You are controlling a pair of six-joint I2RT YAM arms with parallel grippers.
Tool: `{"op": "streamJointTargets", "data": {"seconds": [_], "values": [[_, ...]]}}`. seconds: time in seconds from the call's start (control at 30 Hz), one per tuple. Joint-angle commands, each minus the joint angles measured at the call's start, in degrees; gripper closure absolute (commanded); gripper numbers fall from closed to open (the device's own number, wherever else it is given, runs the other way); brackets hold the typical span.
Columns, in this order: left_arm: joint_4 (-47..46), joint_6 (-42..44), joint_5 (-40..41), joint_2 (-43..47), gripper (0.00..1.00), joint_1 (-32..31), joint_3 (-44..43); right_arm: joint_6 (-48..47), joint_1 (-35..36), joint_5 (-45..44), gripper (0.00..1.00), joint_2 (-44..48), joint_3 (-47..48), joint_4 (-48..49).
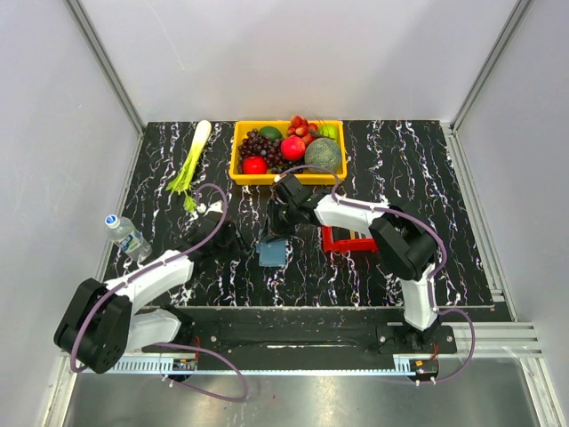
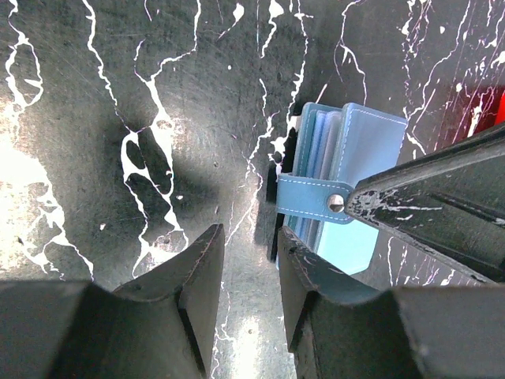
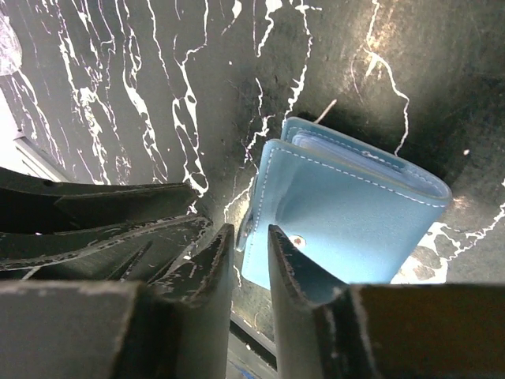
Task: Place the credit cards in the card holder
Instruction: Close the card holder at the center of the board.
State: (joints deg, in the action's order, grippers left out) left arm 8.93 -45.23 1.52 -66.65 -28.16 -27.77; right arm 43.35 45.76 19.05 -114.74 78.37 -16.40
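The blue card holder [image 1: 273, 253] lies on the black marbled table between my two grippers. In the left wrist view it [image 2: 359, 146] stands slightly ajar, pale pocket layers showing, with its snap strap [image 2: 308, 198] across the edge. My right gripper [image 1: 281, 233] comes down from above; its jaws [image 3: 248, 237] stand narrowly apart around the strap's end, and its fingers [image 2: 434, 189] are at the snap. My left gripper [image 2: 248, 253] is low at the holder's left edge, open with only table between its jaws. No loose credit card shows clearly.
A red tray [image 1: 342, 247] sits just right of the holder, under the right arm. A yellow bin of fruit [image 1: 240, 165] stands at the back, a leek [image 1: 190, 165] at the back left, a water bottle [image 1: 127, 236] at the left edge.
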Motion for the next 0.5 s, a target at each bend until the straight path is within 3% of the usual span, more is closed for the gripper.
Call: {"op": "streamJointTargets", "data": {"seconds": [0.0,0.37,0.47], "values": [[-3.04,0.76,-1.26,-0.67,0.63,0.3,-0.79,-0.99,0.74,0.37,0.72,-1.1,2.93,0.85],[-3.3,0.85,-1.26,-1.02,0.63,0.39,-0.88,-1.17,1.26,1.17,0.74,-1.54,2.49,1.11],[-3.22,0.85,-1.26,-1.02,0.63,0.39,-0.88,-1.25,1.26,1.26,0.87,-1.54,2.58,1.11]]}}
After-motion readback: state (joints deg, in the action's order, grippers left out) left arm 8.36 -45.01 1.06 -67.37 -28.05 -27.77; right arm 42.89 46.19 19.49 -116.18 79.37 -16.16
